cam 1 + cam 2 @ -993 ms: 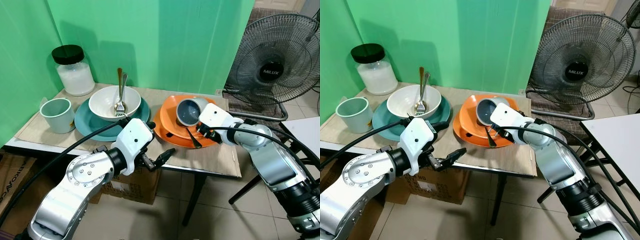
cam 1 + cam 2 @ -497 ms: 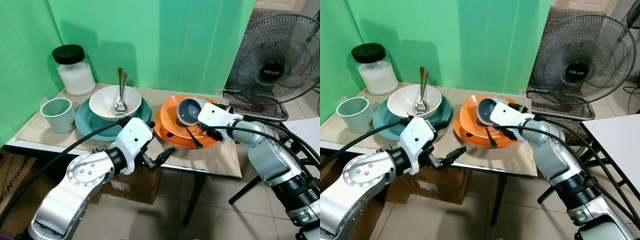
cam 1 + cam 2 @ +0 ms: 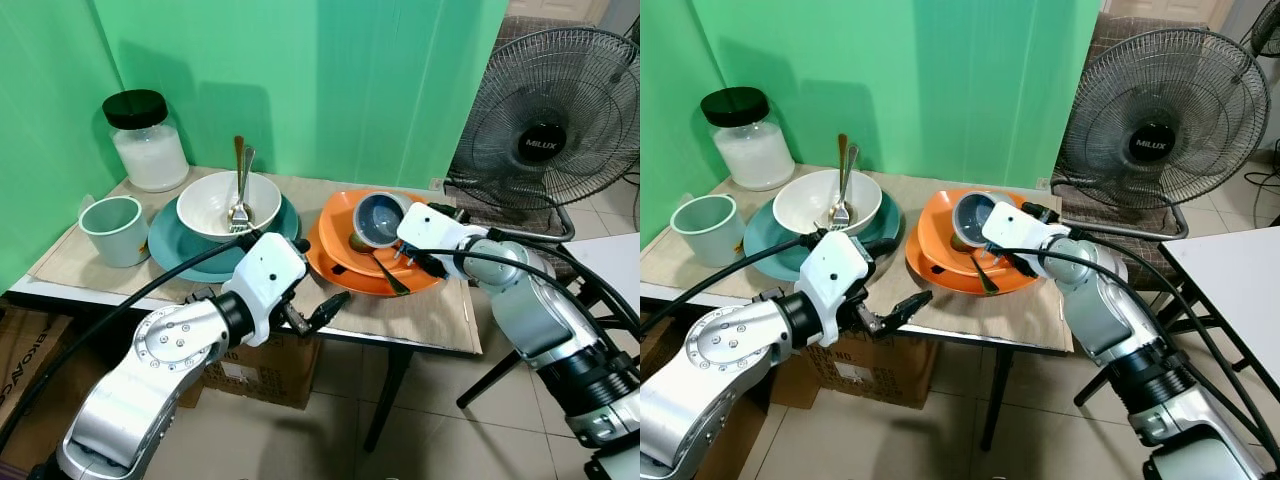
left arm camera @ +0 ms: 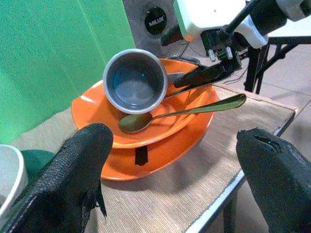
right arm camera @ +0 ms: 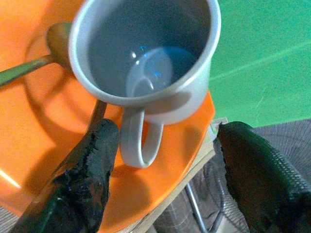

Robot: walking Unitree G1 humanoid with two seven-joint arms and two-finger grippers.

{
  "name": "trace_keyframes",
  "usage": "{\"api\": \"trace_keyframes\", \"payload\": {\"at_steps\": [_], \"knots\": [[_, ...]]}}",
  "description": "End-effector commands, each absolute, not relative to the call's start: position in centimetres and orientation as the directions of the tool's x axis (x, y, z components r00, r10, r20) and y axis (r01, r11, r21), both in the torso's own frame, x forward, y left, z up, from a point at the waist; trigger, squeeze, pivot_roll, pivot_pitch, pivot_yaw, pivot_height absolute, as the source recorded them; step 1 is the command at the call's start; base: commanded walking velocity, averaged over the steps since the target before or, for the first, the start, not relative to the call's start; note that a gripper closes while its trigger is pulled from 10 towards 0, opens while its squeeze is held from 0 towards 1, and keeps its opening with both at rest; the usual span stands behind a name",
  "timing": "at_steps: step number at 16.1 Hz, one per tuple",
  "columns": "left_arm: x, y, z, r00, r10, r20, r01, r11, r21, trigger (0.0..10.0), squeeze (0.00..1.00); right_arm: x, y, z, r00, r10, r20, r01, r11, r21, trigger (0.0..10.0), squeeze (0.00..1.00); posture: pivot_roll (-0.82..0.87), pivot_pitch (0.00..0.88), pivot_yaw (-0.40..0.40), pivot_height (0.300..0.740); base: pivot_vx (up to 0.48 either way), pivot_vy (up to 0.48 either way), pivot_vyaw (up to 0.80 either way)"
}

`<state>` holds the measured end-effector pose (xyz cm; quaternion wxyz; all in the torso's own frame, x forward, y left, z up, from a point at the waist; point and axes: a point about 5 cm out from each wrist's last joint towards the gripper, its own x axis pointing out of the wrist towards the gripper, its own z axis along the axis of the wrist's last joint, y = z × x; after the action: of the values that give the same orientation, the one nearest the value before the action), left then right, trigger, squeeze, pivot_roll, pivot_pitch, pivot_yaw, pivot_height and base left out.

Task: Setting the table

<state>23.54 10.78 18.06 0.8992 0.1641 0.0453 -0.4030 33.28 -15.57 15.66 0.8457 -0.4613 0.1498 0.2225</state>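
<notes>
The orange plate (image 5: 43, 145) is cut off at the right wrist view's edge, partly behind the grey mug (image 5: 146, 58).

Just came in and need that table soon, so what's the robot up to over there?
It is setting the table. The right gripper is open around the handle of the grey mug, which lies tipped in the orange bowl on the orange plate, beside a spoon. The left gripper hangs open in front of the table edge, holding nothing. The white bowl with its cutlery sits on the teal plate.
</notes>
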Motion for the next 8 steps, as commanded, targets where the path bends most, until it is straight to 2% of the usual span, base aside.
{"api": "trace_keyframes", "payload": {"at_steps": [1, 5, 8], "knots": [[23.75, 10.89, 18.36, 0.681, -0.701, -0.21, 0.73, 0.627, 0.273, 10.0, 0.0, 33.81, -15.95, 16.58, 0.877, 0.214, -0.431, -0.476, 0.516, -0.712, 10.0, 0.0, -0.13, 0.0, -0.014, 0.74, 0.0, 0.0, 0.0], [23.99, 11.22, 18.6, 0.692, -0.692, -0.206, 0.719, 0.634, 0.284, 10.0, 0.0, 34.18, -15.71, 17.26, 0.895, 0.206, -0.396, -0.439, 0.567, -0.697, 10.0, 0.0, -0.12, 0.0, -0.011, 0.74, 0.0, 0.0, 0.0], [24.14, 11.3, 18.75, 0.696, -0.688, -0.205, 0.715, 0.635, 0.292, 10.0, 0.0, 34.26, -15.79, 16.74, 0.896, 0.196, -0.398, -0.439, 0.526, -0.728, 10.0, 0.0, -0.12, 0.0, -0.01, 0.74, 0.0, 0.0, 0.0]]}}
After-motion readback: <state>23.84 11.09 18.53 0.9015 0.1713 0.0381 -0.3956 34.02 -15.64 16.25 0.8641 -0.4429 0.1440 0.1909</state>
